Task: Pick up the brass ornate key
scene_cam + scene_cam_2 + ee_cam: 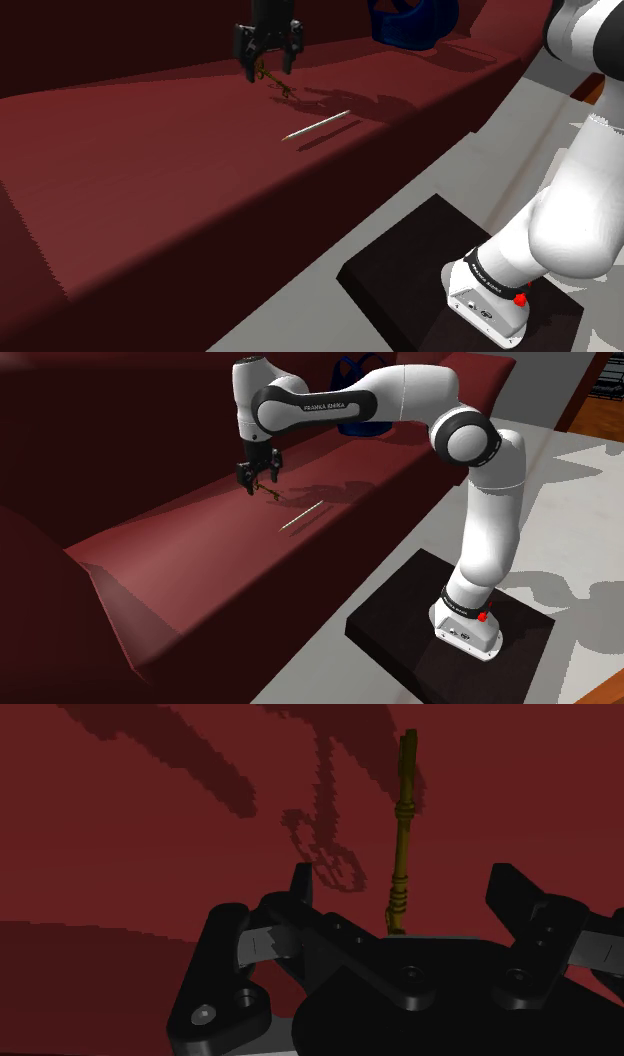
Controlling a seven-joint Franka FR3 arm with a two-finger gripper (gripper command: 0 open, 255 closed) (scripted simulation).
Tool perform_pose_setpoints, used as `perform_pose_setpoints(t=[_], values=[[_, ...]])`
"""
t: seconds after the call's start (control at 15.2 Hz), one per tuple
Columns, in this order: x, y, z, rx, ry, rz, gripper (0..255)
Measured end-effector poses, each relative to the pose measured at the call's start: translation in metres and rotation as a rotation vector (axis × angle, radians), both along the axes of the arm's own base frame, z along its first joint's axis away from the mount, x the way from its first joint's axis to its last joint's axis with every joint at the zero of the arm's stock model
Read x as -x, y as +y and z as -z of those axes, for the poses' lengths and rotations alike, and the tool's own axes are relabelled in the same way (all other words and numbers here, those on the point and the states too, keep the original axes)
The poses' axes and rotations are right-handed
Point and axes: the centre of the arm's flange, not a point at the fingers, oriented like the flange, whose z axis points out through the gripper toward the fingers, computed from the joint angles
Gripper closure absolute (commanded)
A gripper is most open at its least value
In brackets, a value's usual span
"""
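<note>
Dark red sofa seat (150, 150) is the work surface; the gripper (269, 70) hangs low over it w/ fingers apart, clamped on nothing. The brass-coloured key (402, 834) sits directly under the gripper, its shaft running out from between the fingers, apparently touching neither. Step in hand, by judgement: pre-grasp alignment; next move prob. calls for a short descent, closing across the shaft, then a straight lift.

Inventory by count: ornate brass-coloured key (402, 854), one; thin pale rod (317, 126), one; blue object (405, 25), kind not discernible, one; dark red sofa (150, 170), one; white arm (400, 394) with dark joints, one; black gripper (269, 70), one, bearing fingers (303, 886), two; dark box stand (390, 617), one.
</note>
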Motion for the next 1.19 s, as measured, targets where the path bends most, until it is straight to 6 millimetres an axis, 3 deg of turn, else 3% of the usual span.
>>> perform_pose_setpoints(t=[0.66,1.19], values=[[0.0,0.0,0.002,0.0,-0.001,0.0,255],[0.0,0.001,-0.034,0.0,-0.001,0.0,255]])
